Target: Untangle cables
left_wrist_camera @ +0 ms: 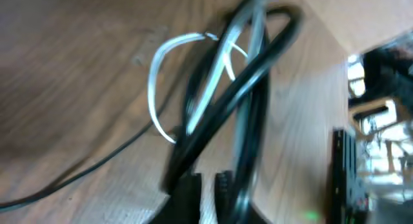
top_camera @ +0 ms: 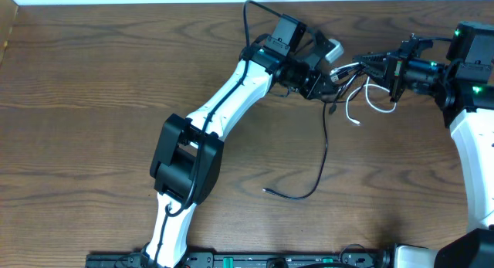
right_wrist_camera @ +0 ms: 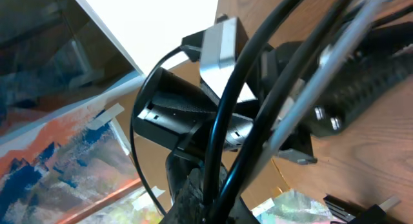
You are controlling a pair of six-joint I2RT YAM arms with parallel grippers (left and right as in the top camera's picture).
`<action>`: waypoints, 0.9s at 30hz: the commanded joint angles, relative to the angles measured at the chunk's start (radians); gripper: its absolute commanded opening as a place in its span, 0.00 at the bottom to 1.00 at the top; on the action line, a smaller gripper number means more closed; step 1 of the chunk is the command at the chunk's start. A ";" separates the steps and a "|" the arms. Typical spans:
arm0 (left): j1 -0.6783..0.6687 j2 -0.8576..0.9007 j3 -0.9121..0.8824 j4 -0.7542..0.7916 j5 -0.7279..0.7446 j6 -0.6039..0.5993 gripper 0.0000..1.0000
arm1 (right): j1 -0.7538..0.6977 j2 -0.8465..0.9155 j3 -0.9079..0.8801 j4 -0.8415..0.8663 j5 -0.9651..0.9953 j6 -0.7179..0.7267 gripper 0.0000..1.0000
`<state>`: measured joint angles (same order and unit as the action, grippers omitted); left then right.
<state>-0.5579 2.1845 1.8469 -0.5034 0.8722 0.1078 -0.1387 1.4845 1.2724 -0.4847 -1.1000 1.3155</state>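
Observation:
The tangled cables hang in the air between my two grippers at the back of the table. The white cable [top_camera: 372,106] loops down below the right gripper, its end hanging in the air. The black cable [top_camera: 324,144] trails down onto the table and curls to a free end at the front. My left gripper [top_camera: 330,76] is shut on the bundle from the left. My right gripper [top_camera: 384,69] is shut on it from the right. The blurred left wrist view shows the black cable [left_wrist_camera: 258,62] and white cable [left_wrist_camera: 155,88] rising from the jaws [left_wrist_camera: 208,188]. The right wrist view shows black cable strands [right_wrist_camera: 226,121] running out of the jaws [right_wrist_camera: 245,198].
The wooden table [top_camera: 93,106] ends at a white wall along the far edge, close behind both grippers. The left arm [top_camera: 224,106] lies diagonally across the middle. The right arm [top_camera: 471,144] stands at the right edge.

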 commanded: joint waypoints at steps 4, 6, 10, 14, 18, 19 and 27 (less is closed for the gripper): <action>0.035 0.010 -0.003 0.038 -0.055 -0.133 0.07 | -0.021 -0.018 0.020 -0.003 -0.022 -0.050 0.01; 0.051 0.010 -0.003 0.034 -0.055 -0.153 0.08 | -0.037 -0.018 0.019 -0.002 -0.018 -0.050 0.02; 0.080 0.008 -0.003 0.018 -0.096 -0.196 0.08 | -0.084 -0.018 0.019 -0.002 0.058 -0.051 0.02; 0.101 0.000 -0.003 -0.034 -0.115 -0.195 0.07 | -0.152 -0.018 0.019 -0.055 0.279 -0.113 0.01; 0.115 -0.021 -0.003 -0.123 -0.114 -0.150 0.08 | -0.201 -0.018 0.019 -0.169 0.524 -0.129 0.02; 0.116 -0.026 -0.003 -0.141 -0.115 -0.131 0.08 | -0.205 -0.018 0.019 -0.179 0.560 -0.145 0.02; 0.116 -0.120 -0.003 -0.203 -0.167 -0.101 0.07 | -0.208 -0.018 0.019 -0.339 0.964 -0.238 0.02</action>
<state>-0.4541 2.1559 1.8465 -0.6998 0.7517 -0.0216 -0.3328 1.4845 1.2736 -0.7967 -0.4080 1.1400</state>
